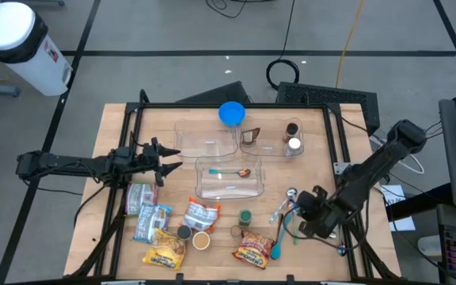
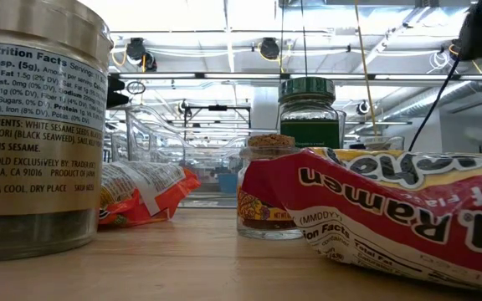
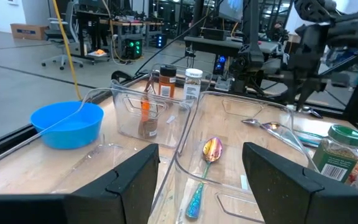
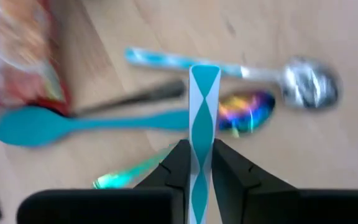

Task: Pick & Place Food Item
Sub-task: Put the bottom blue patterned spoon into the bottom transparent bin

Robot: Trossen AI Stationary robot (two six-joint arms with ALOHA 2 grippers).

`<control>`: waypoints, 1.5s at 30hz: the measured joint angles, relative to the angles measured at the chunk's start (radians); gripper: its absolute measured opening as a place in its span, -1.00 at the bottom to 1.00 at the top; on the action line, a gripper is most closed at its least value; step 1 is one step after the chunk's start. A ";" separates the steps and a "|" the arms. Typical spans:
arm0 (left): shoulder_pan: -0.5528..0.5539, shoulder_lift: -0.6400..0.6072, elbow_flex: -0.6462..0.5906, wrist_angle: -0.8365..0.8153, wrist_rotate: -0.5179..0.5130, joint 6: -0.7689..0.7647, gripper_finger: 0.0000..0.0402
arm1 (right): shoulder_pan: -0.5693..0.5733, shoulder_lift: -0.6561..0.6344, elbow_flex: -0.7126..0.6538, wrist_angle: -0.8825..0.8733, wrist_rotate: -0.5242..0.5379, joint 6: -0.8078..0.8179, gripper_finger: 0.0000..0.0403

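Near edge: ramen pack (image 1: 252, 251), teal spoon (image 1: 276, 247), snack bags (image 1: 153, 223), jars (image 1: 202, 240) crowded along the worktop's front.
Right gripper (image 4: 196, 163): over the front-right corner, fingers pressed onto a teal-and-white patterned handle (image 4: 202, 93), pinching it.
Below it: cutlery pile — silver spoon (image 4: 305, 81), iridescent spoon (image 4: 248, 110) — seen by the right wrist and high views.
Centre: clear bin (image 1: 229, 176) holding an iridescent spoon (image 3: 212, 149).
Left gripper (image 1: 165, 159): left edge, fingers spread, holding nothing, facing the bins.
Far edge: blue bowl (image 1: 231, 114); spice bottles (image 3: 176, 81).
Low view: tin (image 2: 38, 125) mostly hides the left gripper; the right one shows in part at upper right.
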 joint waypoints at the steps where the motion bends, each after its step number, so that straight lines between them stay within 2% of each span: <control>1: 0.000 0.000 0.000 0.000 0.000 0.000 0.20 | 0.000 -0.013 0.000 0.015 0.027 -0.018 -0.83; 6: 0.000 0.000 0.000 0.000 0.000 0.000 0.20 | -0.003 -0.062 0.000 0.161 0.200 -0.218 -0.86; 11: 0.000 0.000 0.000 0.000 0.000 0.000 0.20 | -0.048 -0.077 0.000 0.443 0.353 -0.597 -0.85; 14: 0.000 0.000 0.000 0.000 0.000 0.000 0.20 | -0.110 -0.077 0.000 0.635 0.360 -0.847 -0.84; 17: 0.000 0.000 0.000 0.000 0.000 0.000 0.20 | -0.196 -0.077 -0.013 0.821 0.296 -1.055 -0.86; 21: 0.000 0.000 0.000 0.000 0.000 0.000 0.20 | -0.332 -0.077 -0.024 1.025 0.132 -1.231 -0.86; 27: 0.000 0.000 0.000 0.000 0.000 0.000 0.20 | -0.555 -0.023 -0.035 1.217 -0.167 -1.347 -0.85; 33: 0.000 0.000 0.000 0.000 0.000 0.000 0.20 | -0.735 0.114 -0.034 1.348 -0.382 -1.415 -0.84; 35: 0.000 0.000 0.000 0.000 0.000 0.000 0.20 | -0.778 0.172 -0.035 1.373 -0.419 -1.422 -0.83; 39: 0.000 0.000 0.000 0.000 0.000 0.000 0.20 | -0.836 0.283 -0.035 1.398 -0.425 -1.449 -0.85; 45: 0.000 0.000 0.000 0.000 0.000 0.000 0.20 | -0.863 0.385 -0.035 1.412 -0.426 -1.551 -0.82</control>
